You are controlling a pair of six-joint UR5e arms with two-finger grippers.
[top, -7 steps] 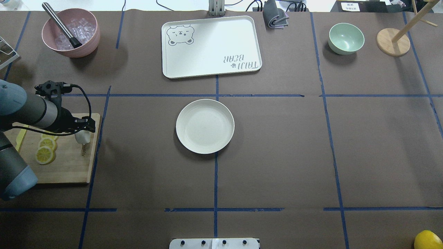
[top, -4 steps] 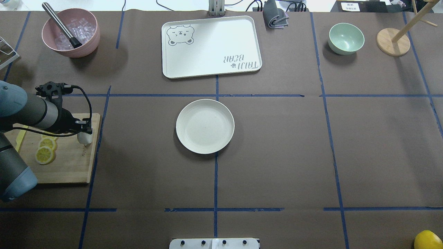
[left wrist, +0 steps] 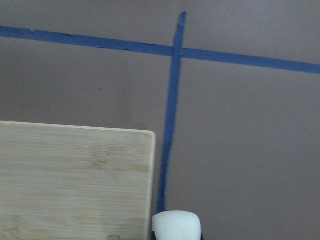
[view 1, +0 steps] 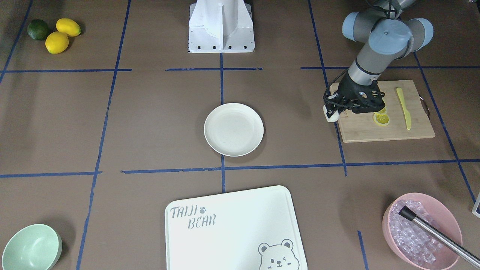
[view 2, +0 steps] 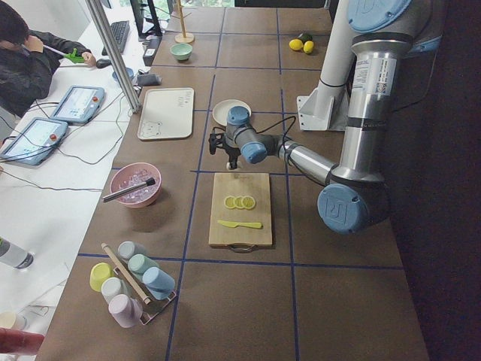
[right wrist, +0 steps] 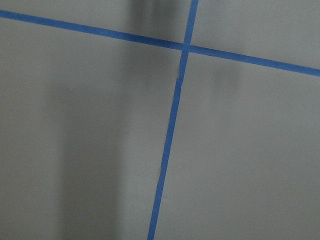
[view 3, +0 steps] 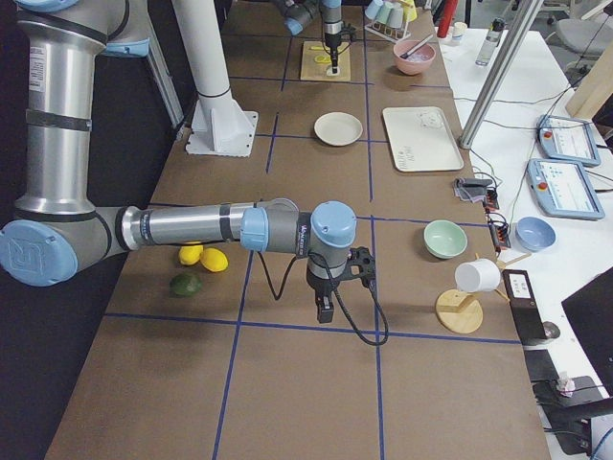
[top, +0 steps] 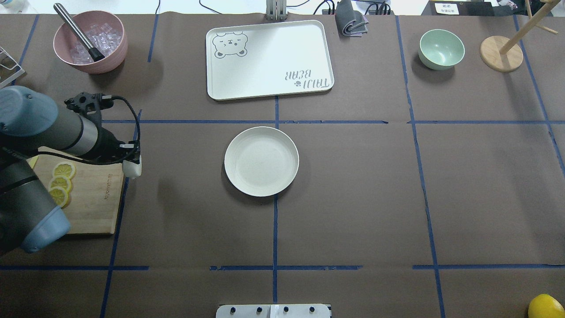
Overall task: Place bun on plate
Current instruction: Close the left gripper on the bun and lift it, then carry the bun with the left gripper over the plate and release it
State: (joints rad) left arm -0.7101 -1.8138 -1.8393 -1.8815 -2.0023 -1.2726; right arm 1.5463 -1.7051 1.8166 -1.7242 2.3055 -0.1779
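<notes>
The bun (top: 132,168) is a small white lump held in the air by my left gripper (top: 131,160), which is shut on it just past the right edge of the wooden cutting board (top: 95,198). In the front-facing view the bun (view 1: 331,117) hangs at the board's edge under the left gripper (view 1: 332,112). The left wrist view shows the bun's (left wrist: 176,226) top at the bottom edge. The round cream plate (top: 261,161) lies bare at the table's middle, well to the right of the bun. My right gripper (view 3: 325,312) hangs over bare table far away; whether it is open or shut I cannot tell.
Lemon slices (top: 59,183) and a yellow knife (view 1: 404,108) lie on the cutting board. At the back stand a pink bowl of ice (top: 90,42), a bear-print tray (top: 269,59), a mint bowl (top: 441,48) and a wooden stand (top: 501,53). A lemon (top: 546,306) sits front right.
My left gripper has carried the bun rightward, from over the cutting board to just beyond its right edge, toward the plate.
</notes>
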